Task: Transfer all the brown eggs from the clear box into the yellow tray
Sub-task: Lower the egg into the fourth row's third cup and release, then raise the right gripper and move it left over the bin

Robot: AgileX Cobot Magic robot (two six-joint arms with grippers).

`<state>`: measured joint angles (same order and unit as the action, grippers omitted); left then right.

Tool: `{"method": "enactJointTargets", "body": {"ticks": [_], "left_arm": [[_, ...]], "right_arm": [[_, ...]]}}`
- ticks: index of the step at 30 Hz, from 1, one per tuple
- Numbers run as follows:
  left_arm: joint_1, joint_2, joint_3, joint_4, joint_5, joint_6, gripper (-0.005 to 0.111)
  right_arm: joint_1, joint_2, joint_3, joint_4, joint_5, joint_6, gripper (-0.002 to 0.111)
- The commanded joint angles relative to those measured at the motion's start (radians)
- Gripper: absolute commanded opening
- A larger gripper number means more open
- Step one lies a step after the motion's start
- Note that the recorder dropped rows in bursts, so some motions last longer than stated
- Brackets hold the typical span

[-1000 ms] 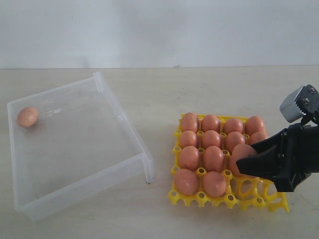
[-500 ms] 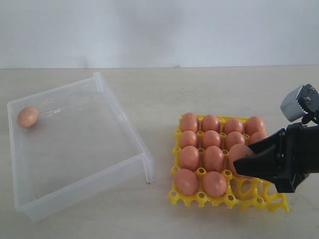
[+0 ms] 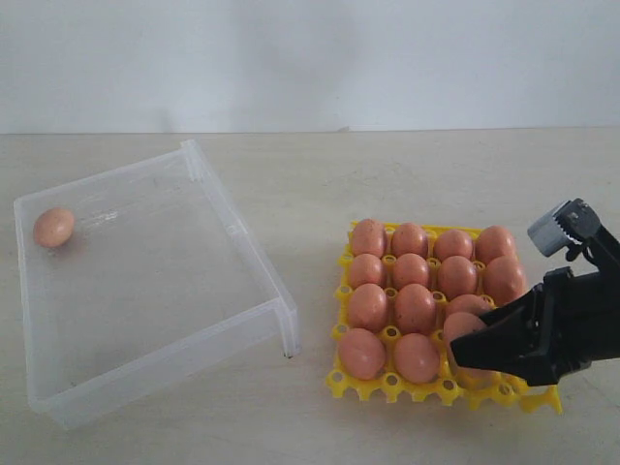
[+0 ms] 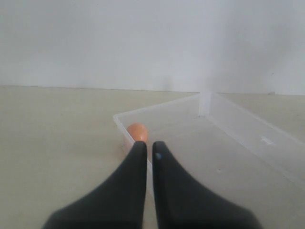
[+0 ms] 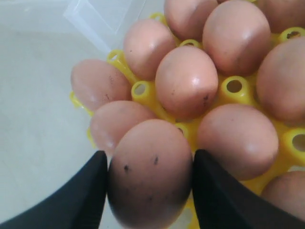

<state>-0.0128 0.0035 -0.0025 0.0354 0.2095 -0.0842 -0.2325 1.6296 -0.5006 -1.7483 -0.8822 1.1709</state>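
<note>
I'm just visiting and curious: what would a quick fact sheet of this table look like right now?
Right claw: closed on a brown egg, low over the yellow tray
Left claw: shut, empty, near the clear box
Tray: mostly filled with seated eggs
Box: one egg in its far left corner
To do: seat the held egg, fetch the last one

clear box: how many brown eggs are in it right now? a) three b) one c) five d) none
b: only one brown egg lies inside the clear box, near its far left corner in the exterior view.
</note>
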Motion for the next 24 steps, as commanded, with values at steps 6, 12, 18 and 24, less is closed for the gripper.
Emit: {"method": "enactJointTargets", "body": {"ticks": [6,12,18,24], "left_arm": [[0.002,-0.003,0.003,0.001,-0.002,-0.002,0.004],[0.002,-0.003,0.003,0.001,-0.002,-0.002,0.004],[0.002,-0.003,0.003,0.001,-0.002,-0.002,0.004],[0.002,-0.003,0.003,0.001,-0.002,-0.002,0.004]], "right_arm": [[-0.003,0.009,0.000,0.004,-0.007,-0.002,0.000],[-0.003,0.009,0.000,0.004,-0.007,-0.002,0.015],[-0.003,0.009,0.000,0.011,-0.006,-0.002,0.047],[-0.003,0.009,0.000,0.043,-0.004,-0.002,0.050]]}}
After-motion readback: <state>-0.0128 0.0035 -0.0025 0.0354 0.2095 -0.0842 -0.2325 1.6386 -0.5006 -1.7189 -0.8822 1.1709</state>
